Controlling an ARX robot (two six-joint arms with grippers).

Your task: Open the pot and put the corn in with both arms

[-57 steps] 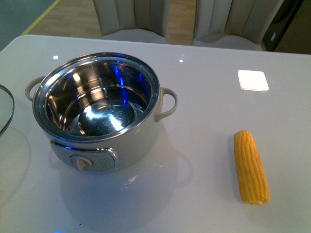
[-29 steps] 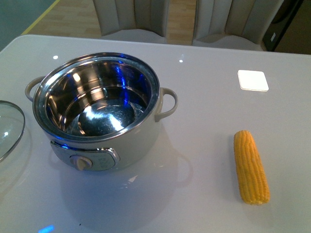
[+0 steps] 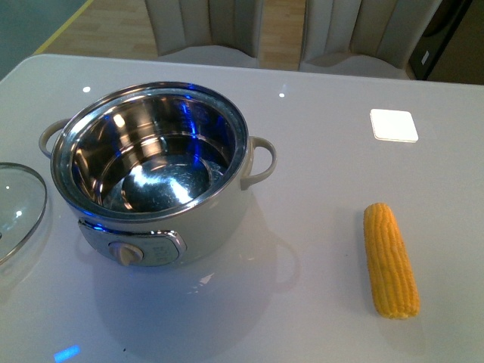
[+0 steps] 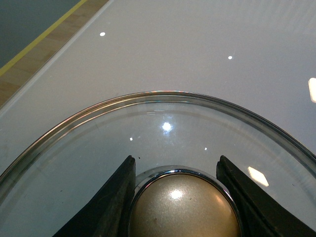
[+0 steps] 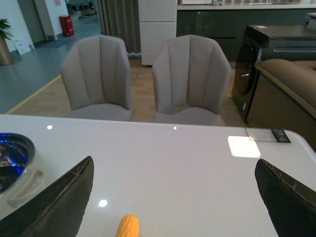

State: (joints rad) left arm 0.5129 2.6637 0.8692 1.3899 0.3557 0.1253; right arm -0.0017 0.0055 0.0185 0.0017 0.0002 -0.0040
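step: judged as parking the glass lid (image 3: 17,212) on the table (image 3: 318,151), left of the pot (image 3: 215,223); corn comes next.
left pincer (image 4: 176,165): clamped on the lid knob (image 4: 185,207), one finger on each side.
right pincer (image 5: 173,197): spread wide, holding nothing, above the table, aimed past the corn (image 5: 128,226).
pot: open, steel bowl bare, nothing inside.
corn (image 3: 390,261): flat on the table, well to the pot's right, untouched.
how-to: lower the lid level, keep its rim clear of the pot's near handle, and release only once the rim sits flat. can't tell if it touches yet.
diff: more of the lid shows at the front view's left edge than a second ago; pot and corn haven't moved.
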